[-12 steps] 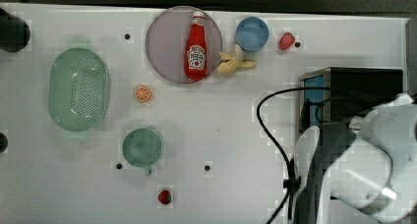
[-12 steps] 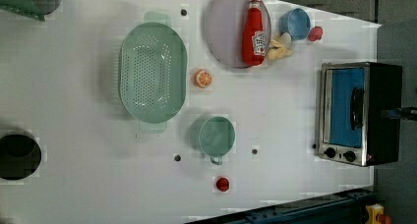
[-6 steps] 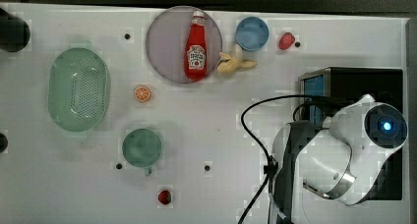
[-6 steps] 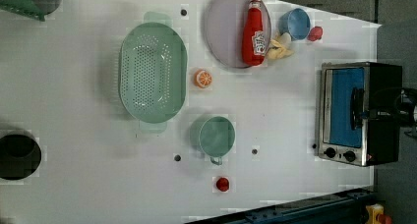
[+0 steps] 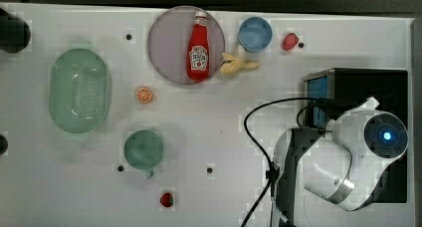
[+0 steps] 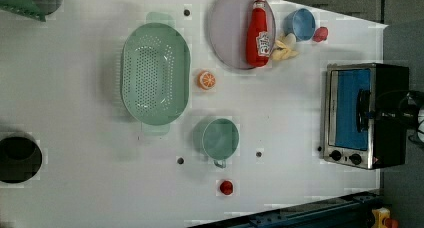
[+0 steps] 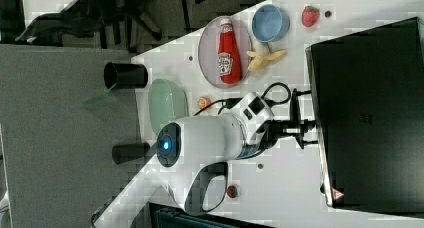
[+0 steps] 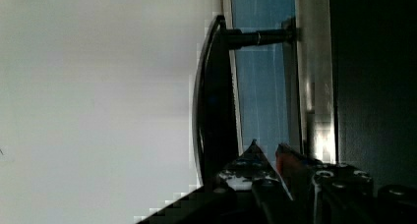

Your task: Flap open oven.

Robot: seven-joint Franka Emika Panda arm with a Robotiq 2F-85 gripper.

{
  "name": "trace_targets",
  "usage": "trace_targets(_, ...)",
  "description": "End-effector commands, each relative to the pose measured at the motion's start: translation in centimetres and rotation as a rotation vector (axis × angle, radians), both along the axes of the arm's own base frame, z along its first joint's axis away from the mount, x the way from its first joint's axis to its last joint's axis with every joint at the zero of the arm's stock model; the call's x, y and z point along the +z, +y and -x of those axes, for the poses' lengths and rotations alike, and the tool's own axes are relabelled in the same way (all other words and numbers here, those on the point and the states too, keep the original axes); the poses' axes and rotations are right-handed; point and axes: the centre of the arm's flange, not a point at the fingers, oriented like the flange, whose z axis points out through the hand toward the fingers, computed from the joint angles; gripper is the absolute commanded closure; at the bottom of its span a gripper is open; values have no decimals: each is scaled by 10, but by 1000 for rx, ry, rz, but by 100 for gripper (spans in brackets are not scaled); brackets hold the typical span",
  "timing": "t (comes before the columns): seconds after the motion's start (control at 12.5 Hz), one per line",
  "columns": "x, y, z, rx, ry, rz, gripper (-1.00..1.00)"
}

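Gripper (image 7: 306, 127) at toaster oven (image 6: 367, 115) door handle (image 8: 212, 96); jaws nearly shut. Hook behind bar, pull outward-down.

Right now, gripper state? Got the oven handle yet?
Gripper: at the oven door handle; it is nearly shut, and a grip isn't confirmed.

This looks like a robotics lab. A white tabletop (image 6: 75, 188) with dark bolt holes carries toy kitchenware: a red plastic ketchup bottle (image 5: 199, 46) and a mint-green perforated colander (image 6: 155, 81). A white robot arm (image 7: 210, 138) reaches in over it.
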Motion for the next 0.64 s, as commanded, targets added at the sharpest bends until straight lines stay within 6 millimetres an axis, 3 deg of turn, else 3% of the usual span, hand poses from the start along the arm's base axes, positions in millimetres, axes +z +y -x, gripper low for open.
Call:
trace_targets(0.08, 2, 8, -5, 26, -36, 10, 65)
trace_targets(0.24, -2, 18, -9, 51, -20, 27, 65)
trace_targets(0.64, -11, 67, -25, 55, 37, 171, 65)
